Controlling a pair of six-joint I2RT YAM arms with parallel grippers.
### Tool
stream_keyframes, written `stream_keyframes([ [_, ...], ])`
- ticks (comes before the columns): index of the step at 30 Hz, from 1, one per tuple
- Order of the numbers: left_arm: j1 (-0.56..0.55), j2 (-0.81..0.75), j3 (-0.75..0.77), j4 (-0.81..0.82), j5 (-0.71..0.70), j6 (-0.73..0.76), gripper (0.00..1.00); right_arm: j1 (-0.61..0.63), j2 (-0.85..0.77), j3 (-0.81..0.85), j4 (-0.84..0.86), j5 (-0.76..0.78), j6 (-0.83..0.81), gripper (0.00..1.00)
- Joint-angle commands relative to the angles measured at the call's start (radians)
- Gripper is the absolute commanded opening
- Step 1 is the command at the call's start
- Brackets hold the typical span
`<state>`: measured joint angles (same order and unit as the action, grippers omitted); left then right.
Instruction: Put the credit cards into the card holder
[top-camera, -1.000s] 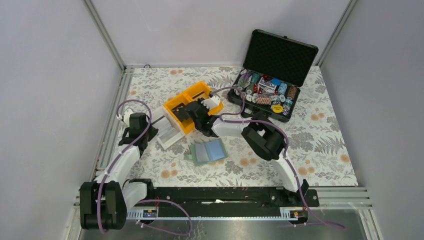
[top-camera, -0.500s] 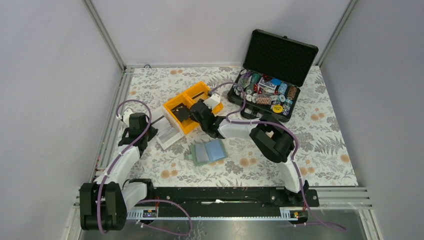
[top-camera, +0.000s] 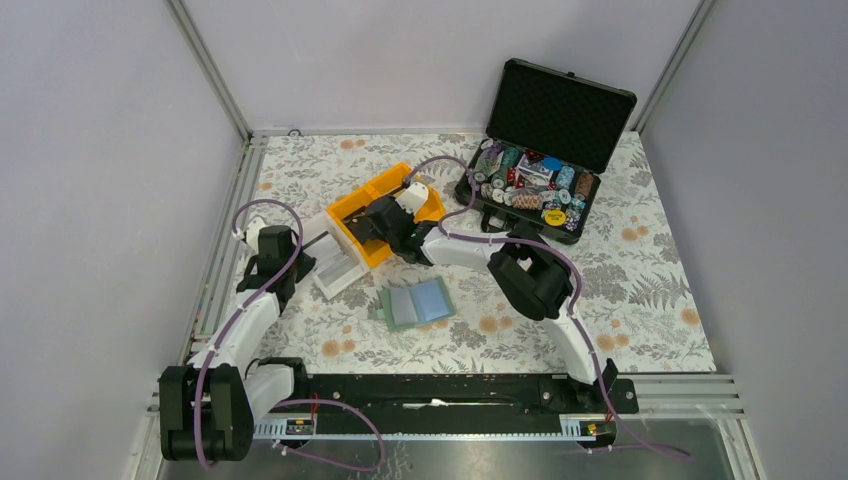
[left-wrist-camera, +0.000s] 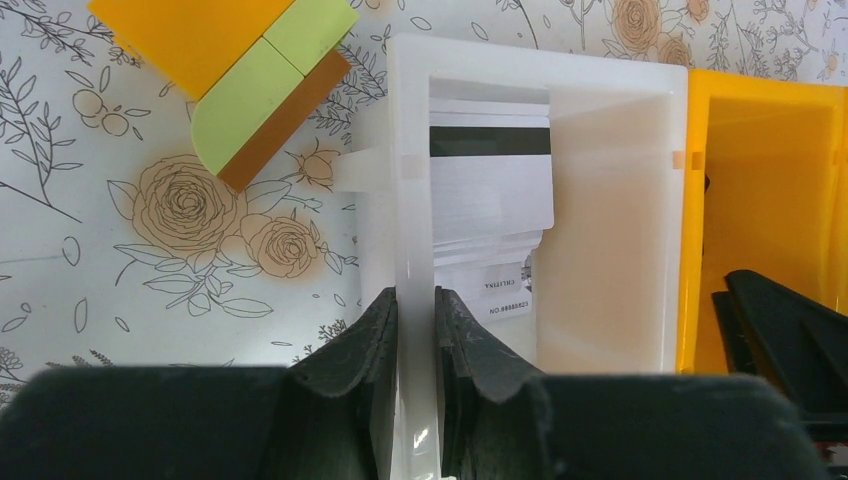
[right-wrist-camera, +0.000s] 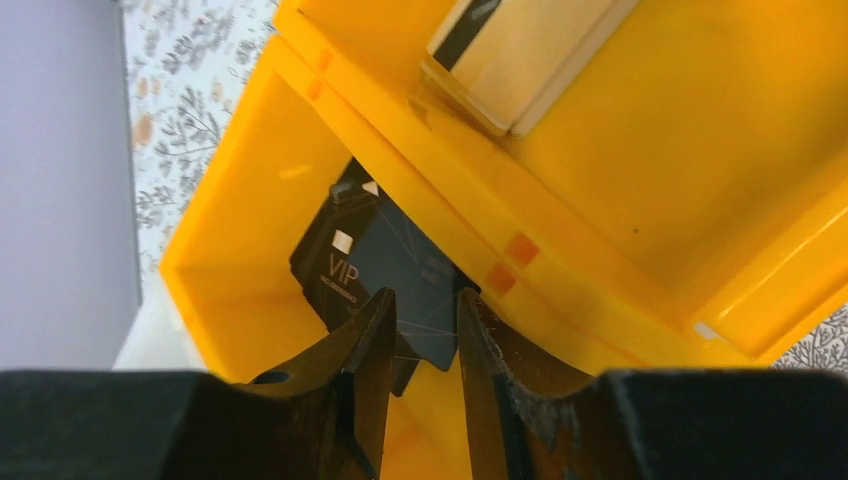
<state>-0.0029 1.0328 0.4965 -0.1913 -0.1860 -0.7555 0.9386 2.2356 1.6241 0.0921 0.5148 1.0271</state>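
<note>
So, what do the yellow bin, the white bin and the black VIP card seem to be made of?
The yellow bin looks like glossy moulded plastic: soft highlights on its walls. The white bin, milky semi-translucent plastic: light glows through its wall. The black card, probably thin satin plastic: faint sheen, crisp print; coated card possible.

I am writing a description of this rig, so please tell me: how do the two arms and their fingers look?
Both the left arm and the right arm have white links between bulky black joints. A purple cable loops along each. The fingers are matt black with wavy inner edges, unmarked.
</note>
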Motion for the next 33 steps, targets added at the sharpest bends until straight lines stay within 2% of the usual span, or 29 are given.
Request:
stream_keyframes([
  [1,0.001,-0.037,0.025,0.114,0.0,0.009,0.16,0.002,0.024,0.062,-0.134,0.06,0.008,0.37],
  [17,0.001,-0.043,0.019,0.127,0.022,0.002,0.16,0.008,0.168,0.333,-0.473,0.119,0.072,0.44],
  [22,0.0,-0.045,0.014,0.129,0.025,0.001,0.16,0.008,0.181,0.326,-0.476,0.108,0.112,0.49],
  [33,0.0,-0.045,0.016,0.126,0.025,0.002,0.15,0.003,0.196,0.278,-0.386,0.075,0.18,0.49],
])
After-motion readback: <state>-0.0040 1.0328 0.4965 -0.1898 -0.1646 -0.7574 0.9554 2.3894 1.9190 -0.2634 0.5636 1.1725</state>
